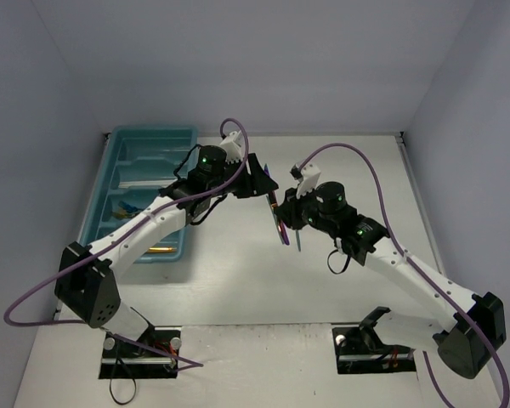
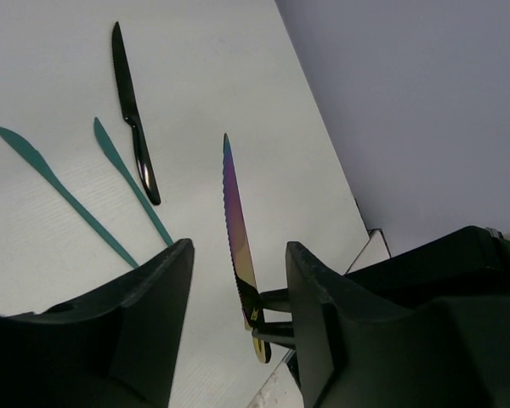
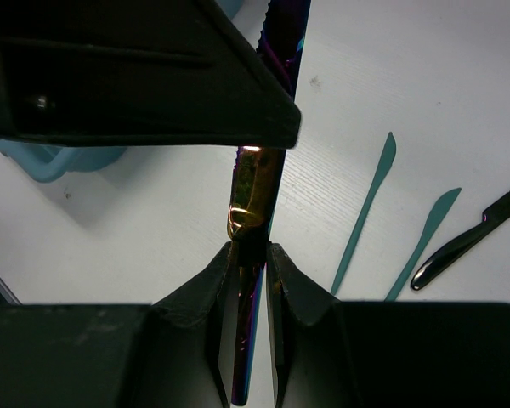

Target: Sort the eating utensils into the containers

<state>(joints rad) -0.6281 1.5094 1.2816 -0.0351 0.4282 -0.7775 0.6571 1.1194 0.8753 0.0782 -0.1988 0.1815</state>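
My right gripper (image 3: 249,251) is shut on the handle of an iridescent purple knife (image 3: 255,195), holding it up over the table. The knife (image 1: 280,225) hangs between the two arms in the top view. The blade (image 2: 235,221) stands between the jaws of my left gripper (image 2: 240,255), which are apart and touch neither side. Two teal knives (image 2: 51,187) (image 2: 127,178) and a black knife (image 2: 132,115) lie flat on the white table. The teal tray (image 1: 140,144) of containers sits at the back left with some utensils in it.
A gold utensil (image 1: 161,251) lies at the tray's near end. Purple cables loop over both arms. Grey walls close the table in on the left, back and right. The left gripper's finger (image 3: 153,76) fills the top of the right wrist view.
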